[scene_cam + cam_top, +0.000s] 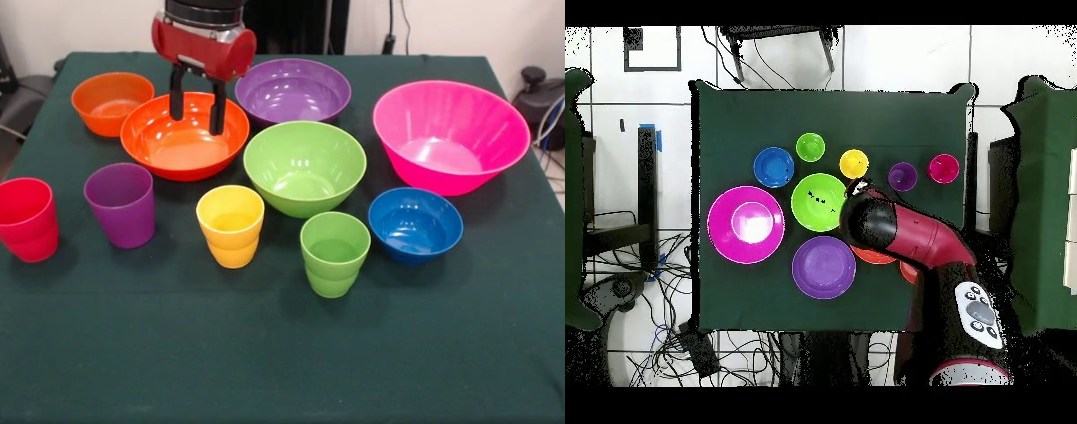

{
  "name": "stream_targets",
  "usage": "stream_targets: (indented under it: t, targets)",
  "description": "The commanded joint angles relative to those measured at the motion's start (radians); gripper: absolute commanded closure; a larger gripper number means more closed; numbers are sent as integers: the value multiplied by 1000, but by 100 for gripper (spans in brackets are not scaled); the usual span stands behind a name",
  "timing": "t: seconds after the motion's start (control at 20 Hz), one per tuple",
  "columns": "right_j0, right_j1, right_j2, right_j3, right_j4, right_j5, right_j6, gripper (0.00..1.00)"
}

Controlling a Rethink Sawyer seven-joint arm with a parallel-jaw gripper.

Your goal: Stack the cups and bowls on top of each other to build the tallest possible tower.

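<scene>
The gripper (pixel 198 99) hangs with its two black fingers (pixel 177 92) spread apart and empty, their tips toward the near side of the large orange bowl (pixel 185 137); whether they touch it cannot be told. From overhead, the arm (pixel 910 240) covers most of that bowl. No tower exists yet: every piece stands singly and upright on the green cloth of the table (pixel 282 353), so by this evidence the whole stack remains to be built. Around the large orange bowl lie the small orange bowl (pixel 112 102) at its side, the purple bowl (pixel 293 90) beside it at the far edge, and the lime bowl (pixel 305 168) nearer the camera; the pink bowl (pixel 451 135), the widest, sits apart, with the small blue bowl (pixel 415 224) just in front of it. The four cups form a loose front row: red cup (pixel 27 219), purple cup (pixel 121 204), yellow cup (pixel 230 225), green cup (pixel 335 253). Bowls are round, glossy, smooth-walled plastic with flaring sides; cups are taller, narrower tumblers with ribbed lower halves, likely light and slippery to grip.
</scene>
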Motion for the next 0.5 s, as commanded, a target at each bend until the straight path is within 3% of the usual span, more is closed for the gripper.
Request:
stream_targets:
  t: [0.05,0.5]
  targets:
    - [46,24,99,-29,-53,-11,40,0]
    - [82,53,95,-43,-28,-41,80,0]
